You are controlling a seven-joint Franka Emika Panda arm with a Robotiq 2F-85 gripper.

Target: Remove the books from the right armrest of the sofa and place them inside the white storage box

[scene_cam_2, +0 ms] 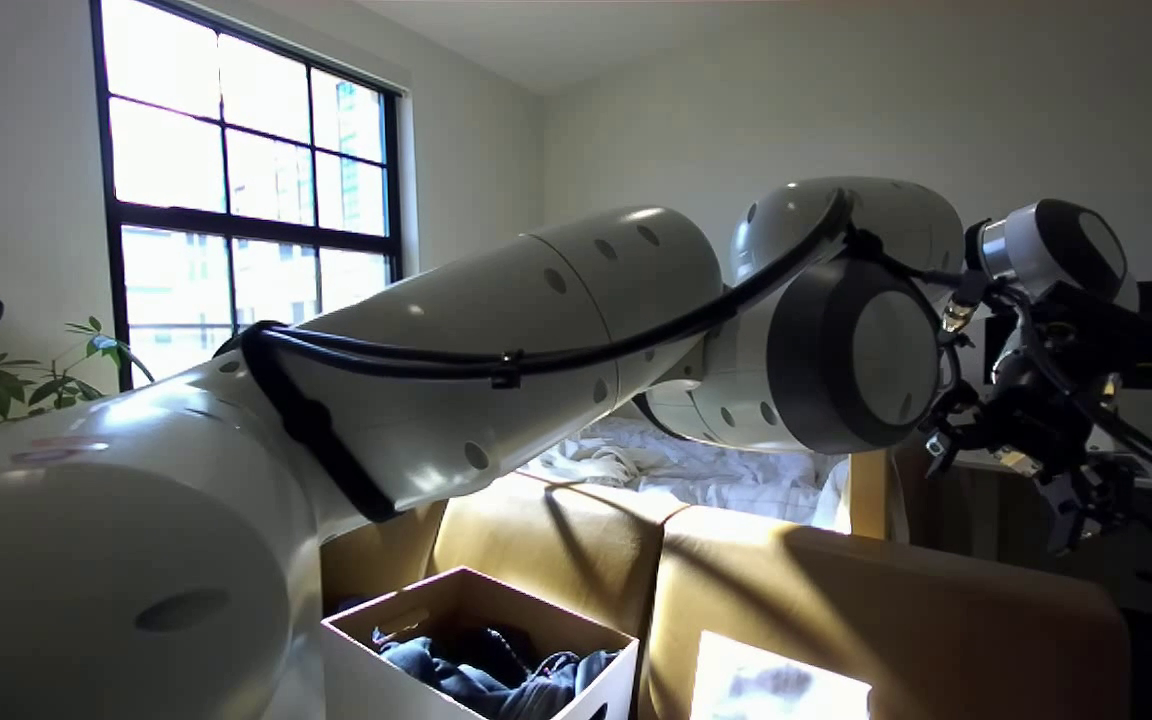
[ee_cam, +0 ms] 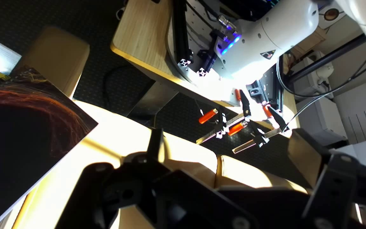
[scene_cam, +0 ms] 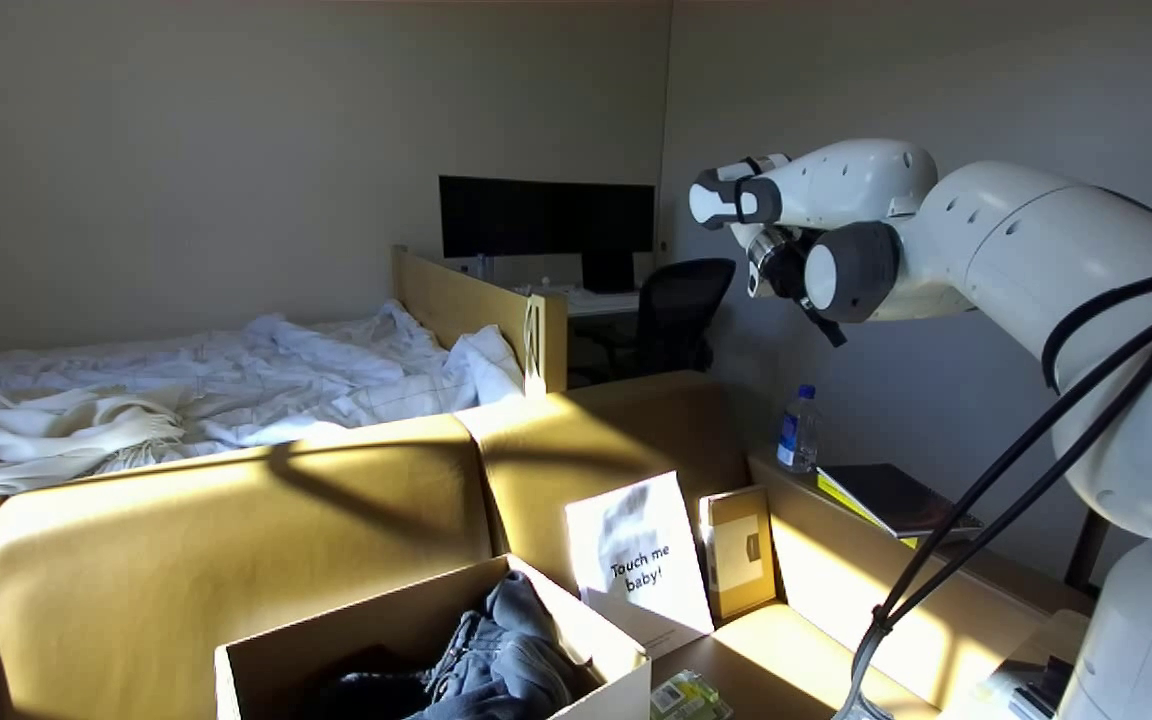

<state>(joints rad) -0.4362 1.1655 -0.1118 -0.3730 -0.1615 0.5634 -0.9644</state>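
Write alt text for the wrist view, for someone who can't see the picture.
Open robot jaws spread across the bottom; at left, a dark-covered book with red-orange streaks shows large over a sunlit tan sofa. Beyond, the robot's white base stands on a wood-topped table with orange-handled clamps at its edge.

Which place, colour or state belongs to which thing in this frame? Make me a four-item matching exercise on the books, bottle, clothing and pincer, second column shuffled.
1. Books
2. Bottle
3. Dark clothing
4. Pincer

A. bunched inside the white storage box
B. wide open
C. clear, blue-capped
D. black over yellow, on the sofa armrest

Pairs: 1-D, 2-C, 3-A, 4-B
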